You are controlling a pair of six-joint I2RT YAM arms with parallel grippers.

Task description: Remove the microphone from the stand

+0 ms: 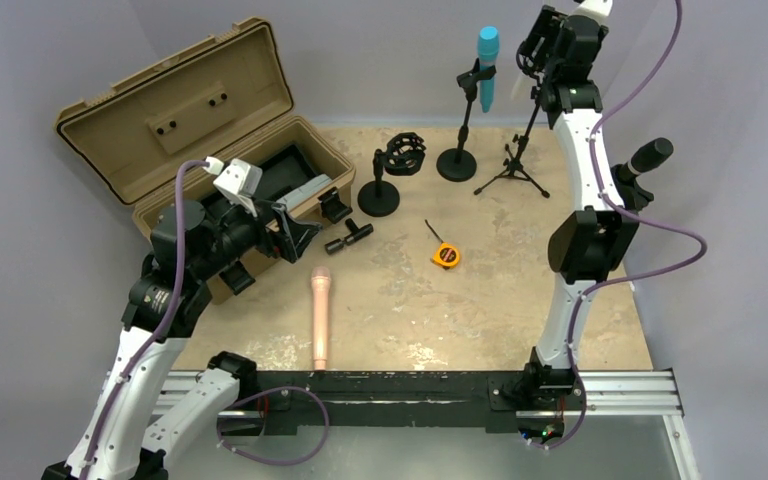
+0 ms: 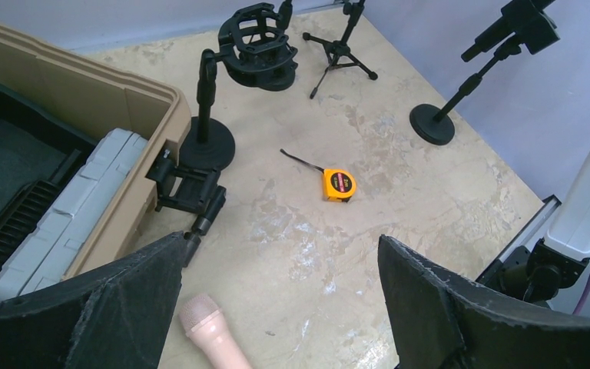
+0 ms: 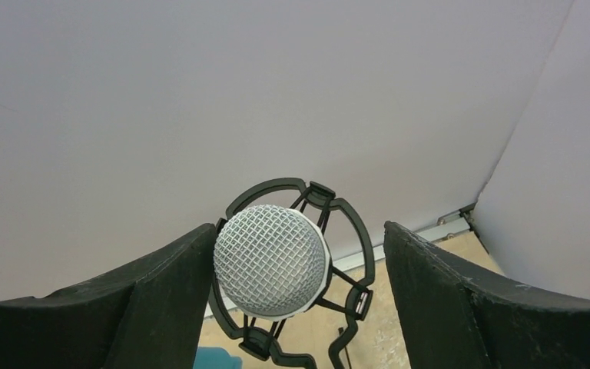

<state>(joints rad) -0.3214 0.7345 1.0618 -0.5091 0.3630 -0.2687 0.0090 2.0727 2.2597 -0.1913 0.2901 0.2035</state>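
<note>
Okay, on my right wrist feed the silver mesh mic sits in its black shock mount, seen head-on. The right fingers stand apart on either side of it: one looks to be just at the mic's edge and the other has a gap to the mount's ring, so I read them as open, not clamped. From the top camera that arm reaches up at the back of the table, above the tripod stand; the mic's head is hidden behind the wrist there. Just left of it a teal mic is clipped on a round-base stand. My left fingers are spread wide and hold nothing, hanging over the table beside the tan case, with a pink mic lying below them near one finger. Further out I see a tape measure, a second shock mount on its stand and a black mic on another.
</note>
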